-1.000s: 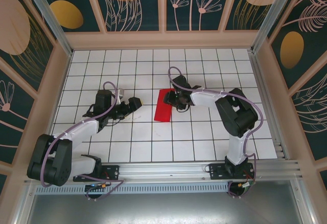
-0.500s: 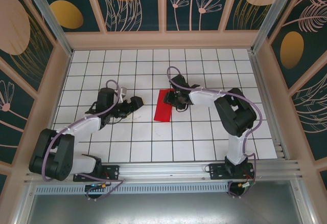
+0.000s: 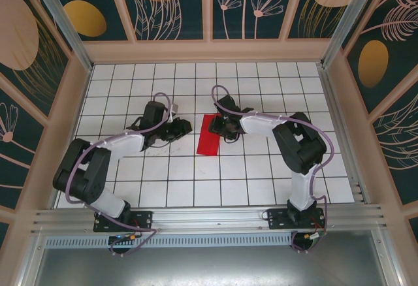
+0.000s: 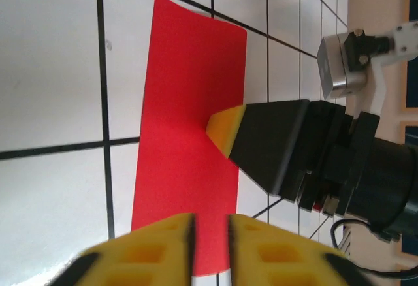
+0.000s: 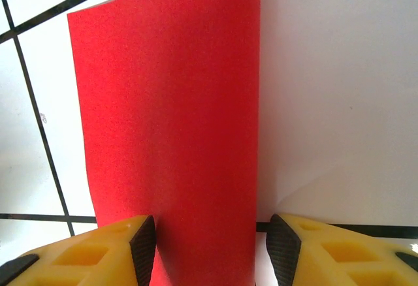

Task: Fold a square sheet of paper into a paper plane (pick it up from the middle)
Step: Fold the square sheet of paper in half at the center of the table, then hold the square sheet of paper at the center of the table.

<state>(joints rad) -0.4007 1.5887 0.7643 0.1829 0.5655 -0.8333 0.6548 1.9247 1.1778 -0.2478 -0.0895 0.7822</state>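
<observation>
White tiled table [image 3: 196, 188], marked with a black grid, begins just past the rail where both arm bases are bolted. Near the middle of the table I see the red paper [image 3: 209, 143] lying flat as a narrow strip, its long sides running away from the bases.

The left gripper [image 3: 185, 128] hangs just left of the strip, apart from it. On its wrist camera I read its yellow fingers [image 4: 150, 250] drawn almost together with nothing between them.

The right gripper [image 3: 217, 127] sits over the far half of the strip. On its wrist camera the fingers are spread open, one on the paper and the other just past its right long edge. From the left wrist camera, one yellow fingertip [image 4: 225, 128] touches the paper near its middle.

Beyond stands a wood-framed back wall [image 3: 209, 12] with leaf patterns.
</observation>
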